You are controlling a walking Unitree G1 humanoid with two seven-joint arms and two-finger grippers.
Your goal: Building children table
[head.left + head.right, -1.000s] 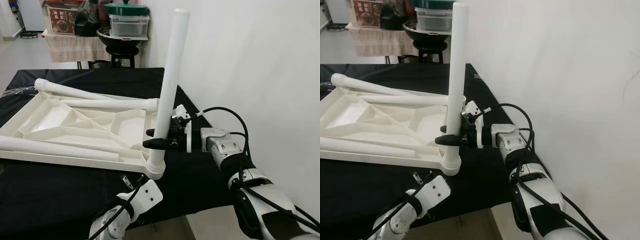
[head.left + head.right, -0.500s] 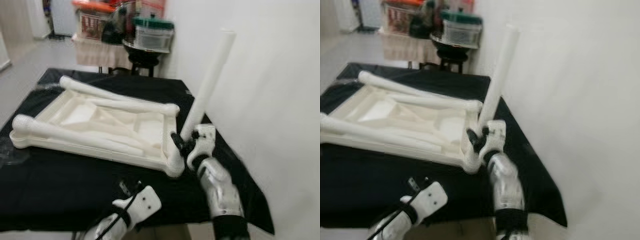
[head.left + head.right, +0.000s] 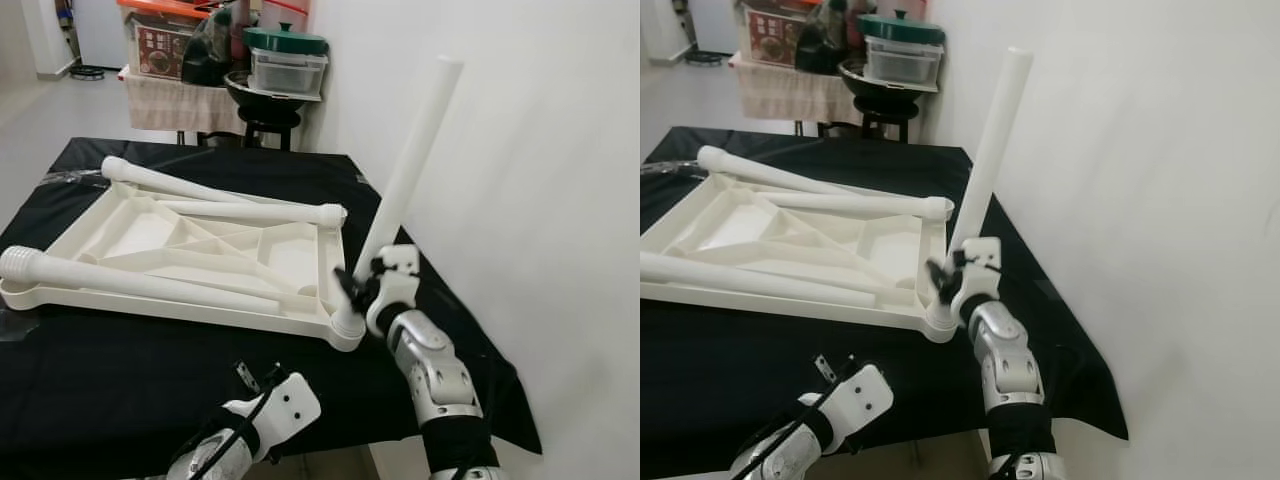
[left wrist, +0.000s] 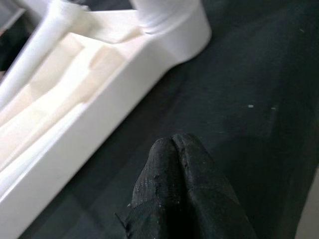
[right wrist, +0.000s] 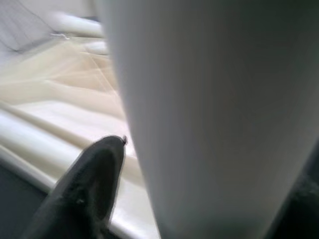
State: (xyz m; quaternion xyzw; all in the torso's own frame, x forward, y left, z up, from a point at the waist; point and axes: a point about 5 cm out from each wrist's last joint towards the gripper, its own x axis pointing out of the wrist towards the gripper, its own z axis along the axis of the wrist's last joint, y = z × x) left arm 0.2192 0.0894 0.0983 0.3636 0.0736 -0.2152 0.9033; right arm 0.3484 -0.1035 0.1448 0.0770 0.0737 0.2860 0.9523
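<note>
At lower centre-right of the head view, the right arm is rising nearly vertical from the frame's bottom edge, its right end effector [image 3: 352, 289] open around the base of a white table leg [image 3: 405, 178]. That leg is leaning, its long axis running from the corner socket of the upturned white table frame [image 3: 150, 232] toward upper right. Lower left, the left end effector [image 4: 172, 145] is hovering over the black tabletop [image 3: 120, 370], fingers pressed together.
</note>
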